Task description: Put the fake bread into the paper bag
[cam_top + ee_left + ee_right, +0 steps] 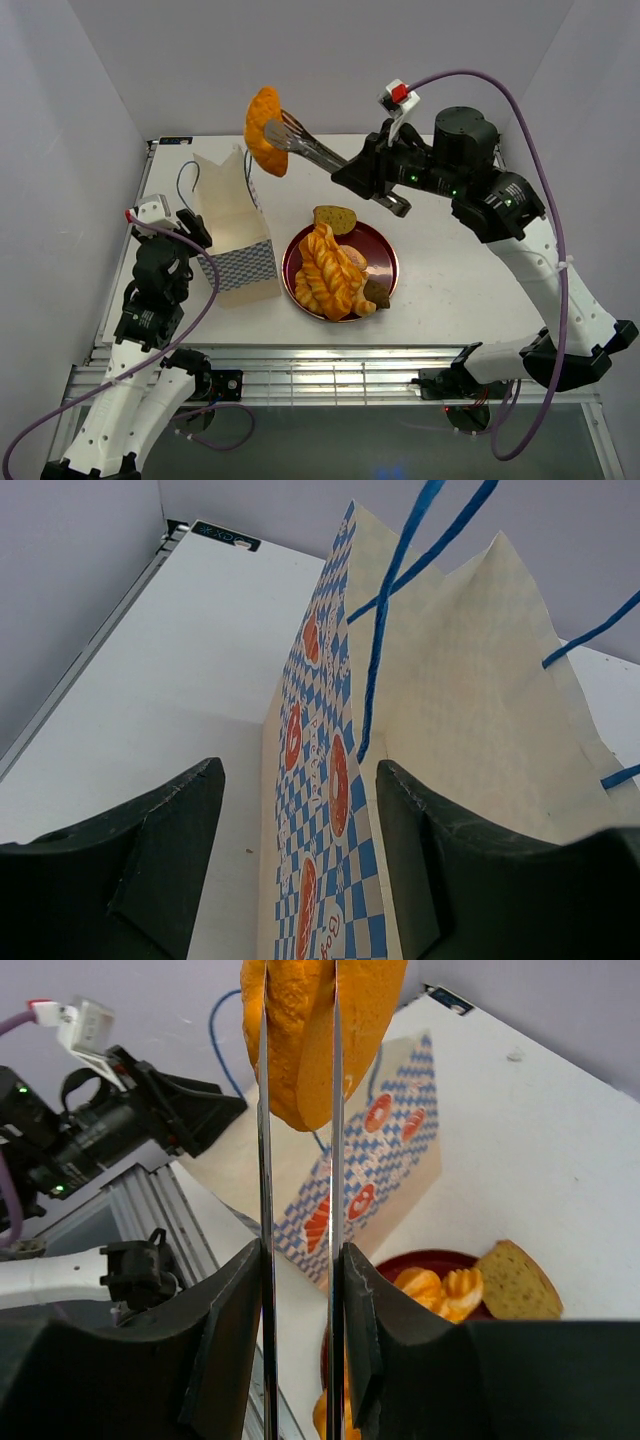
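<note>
My right gripper (pixel 352 172) is shut on metal tongs (pixel 308 148), which clamp an orange oval fake bread (pixel 266 130) in the air above and behind the open paper bag (pixel 235 230). In the right wrist view the tongs (pixel 266 1160) run up between my fingers (pixel 300 1270) to the bread (pixel 320 1030), with the bag (pixel 390 1150) below. My left gripper (pixel 198 235) is open, its jaws either side of the bag's left wall (pixel 320 780), (pixel 300 770). More bread lies on the dark-red plate (pixel 387 250): a twisted braid (pixel 330 275), a brown slice (pixel 335 218), a dark chunk (pixel 376 292).
The plate (pixel 420 1260) stands just right of the bag near the table's front. White walls enclose the table on the left, back and right. The left arm (pixel 120 1130) shows beyond the bag in the right wrist view. Blue cord handles (pixel 385 630) hang over the bag's mouth.
</note>
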Controlling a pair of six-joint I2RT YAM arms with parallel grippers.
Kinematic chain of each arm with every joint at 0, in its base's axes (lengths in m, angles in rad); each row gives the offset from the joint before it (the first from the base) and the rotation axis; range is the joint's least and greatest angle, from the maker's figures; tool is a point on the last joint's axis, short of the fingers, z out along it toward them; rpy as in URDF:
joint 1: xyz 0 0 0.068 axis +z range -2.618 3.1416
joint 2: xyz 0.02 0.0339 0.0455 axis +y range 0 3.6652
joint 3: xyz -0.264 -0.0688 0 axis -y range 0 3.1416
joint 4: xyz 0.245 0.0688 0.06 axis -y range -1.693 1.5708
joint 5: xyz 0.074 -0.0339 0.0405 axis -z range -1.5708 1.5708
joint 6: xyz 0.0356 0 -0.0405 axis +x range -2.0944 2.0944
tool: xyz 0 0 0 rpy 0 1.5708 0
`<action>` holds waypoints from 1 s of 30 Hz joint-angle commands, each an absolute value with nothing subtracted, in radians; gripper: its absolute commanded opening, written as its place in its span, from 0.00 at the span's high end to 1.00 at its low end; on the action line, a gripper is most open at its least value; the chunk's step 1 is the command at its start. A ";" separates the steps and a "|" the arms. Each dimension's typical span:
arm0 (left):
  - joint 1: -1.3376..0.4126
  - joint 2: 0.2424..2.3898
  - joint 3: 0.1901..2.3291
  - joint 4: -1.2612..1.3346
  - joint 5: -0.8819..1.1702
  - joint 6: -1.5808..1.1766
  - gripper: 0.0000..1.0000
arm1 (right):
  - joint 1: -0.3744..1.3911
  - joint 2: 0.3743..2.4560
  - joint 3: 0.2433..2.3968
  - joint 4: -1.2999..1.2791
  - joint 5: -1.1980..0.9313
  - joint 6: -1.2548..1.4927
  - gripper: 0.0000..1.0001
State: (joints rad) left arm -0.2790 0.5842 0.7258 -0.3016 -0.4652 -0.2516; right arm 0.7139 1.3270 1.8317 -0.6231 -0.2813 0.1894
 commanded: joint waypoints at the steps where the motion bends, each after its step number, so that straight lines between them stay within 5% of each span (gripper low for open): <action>1: -0.284 0.589 0.716 -0.281 -0.483 -0.250 0.28 | 0.784 1.344 1.888 -0.430 -0.342 0.189 0.92; 30: -0.285 0.591 0.715 -0.285 -0.515 -0.256 0.28 | 0.920 1.411 1.562 -0.222 -0.242 0.164 0.92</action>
